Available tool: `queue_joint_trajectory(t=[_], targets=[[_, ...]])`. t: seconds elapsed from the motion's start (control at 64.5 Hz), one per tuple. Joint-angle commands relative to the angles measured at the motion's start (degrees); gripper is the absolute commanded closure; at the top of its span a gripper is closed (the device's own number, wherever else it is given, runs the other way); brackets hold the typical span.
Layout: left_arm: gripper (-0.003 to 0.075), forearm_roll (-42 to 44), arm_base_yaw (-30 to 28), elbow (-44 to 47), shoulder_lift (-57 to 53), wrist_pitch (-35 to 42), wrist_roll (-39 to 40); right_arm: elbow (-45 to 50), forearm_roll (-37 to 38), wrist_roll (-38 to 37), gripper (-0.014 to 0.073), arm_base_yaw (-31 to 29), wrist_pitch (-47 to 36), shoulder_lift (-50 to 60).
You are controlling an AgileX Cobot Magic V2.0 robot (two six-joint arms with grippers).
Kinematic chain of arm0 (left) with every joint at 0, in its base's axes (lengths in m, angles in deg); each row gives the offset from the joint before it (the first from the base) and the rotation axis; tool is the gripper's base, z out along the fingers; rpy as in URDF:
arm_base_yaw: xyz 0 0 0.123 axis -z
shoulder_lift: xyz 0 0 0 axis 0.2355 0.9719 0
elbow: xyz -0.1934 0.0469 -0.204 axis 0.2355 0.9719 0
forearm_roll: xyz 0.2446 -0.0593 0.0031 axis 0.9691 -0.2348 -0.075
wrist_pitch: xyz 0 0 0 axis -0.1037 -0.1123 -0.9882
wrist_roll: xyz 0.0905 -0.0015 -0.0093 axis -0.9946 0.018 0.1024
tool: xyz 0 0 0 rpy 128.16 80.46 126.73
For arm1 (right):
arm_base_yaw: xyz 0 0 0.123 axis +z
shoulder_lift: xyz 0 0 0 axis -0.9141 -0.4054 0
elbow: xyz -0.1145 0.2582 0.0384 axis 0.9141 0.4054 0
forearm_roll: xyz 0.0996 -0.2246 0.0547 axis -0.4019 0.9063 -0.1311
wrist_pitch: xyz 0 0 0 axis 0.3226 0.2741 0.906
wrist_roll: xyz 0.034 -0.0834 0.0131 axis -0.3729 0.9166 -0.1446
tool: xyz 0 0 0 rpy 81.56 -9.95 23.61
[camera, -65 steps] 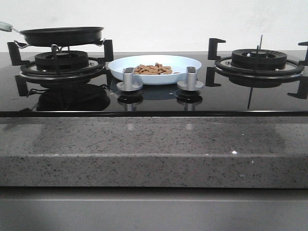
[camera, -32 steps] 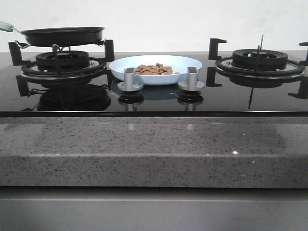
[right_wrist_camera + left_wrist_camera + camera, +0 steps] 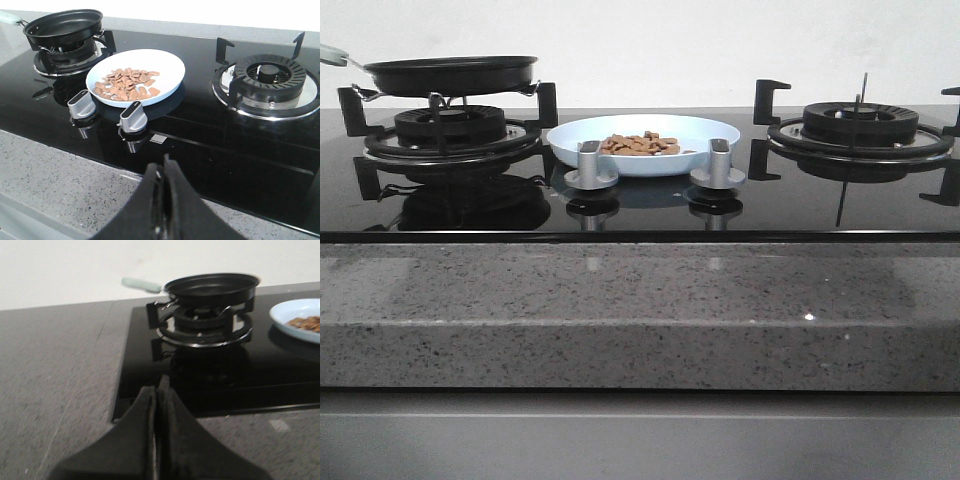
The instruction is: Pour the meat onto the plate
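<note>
Seen from the front, the meat is shown heaped in the plate, which rests on the black glass hob between the two burners, just behind the two silver knobs. The black frying pan sits on the left burner, apart from the plate, and appears empty as far as this low angle allows. No arm is caught in this view. The pour is judged to be done.

From the left wrist, the left pincer is pictured with its fingers pressed together on nothing, held over the grey stone surface in front of the hob. The pan, with its pale handle, is seen beyond, and an edge of the plate with a few pieces of meat is caught to one side.

From the right wrist, the right pincer is likewise shown closed and empty, near the hob's front edge. The meat is revealed as many small, flat, irregular orange-brown pieces, spread loosely over part of the pale blue plate. The pieces are judged light and loose, likely to slide or scatter if tipped, and too small to be pinched singly. The plate looks rigid, smooth and probably breakable; it would best be taken by its upturned rim, kept level, on the side clear of the knobs.
</note>
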Motion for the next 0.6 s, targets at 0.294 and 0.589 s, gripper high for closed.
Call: queue_joint_trajectory(t=[0.294, 0.589], targets=[[0.0741, -1.1, -4.1, 10.1, -5.6, 10.6, 1.4, -1.5, -0.7, 0.6, 0.0654, 0.0, -3.9, -0.3], [0.0741, -2.7, -4.1, 10.1, -5.6, 10.9, 1.4, -1.5, -0.7, 0.6, 0.0654, 0.0, -3.9, -0.3]])
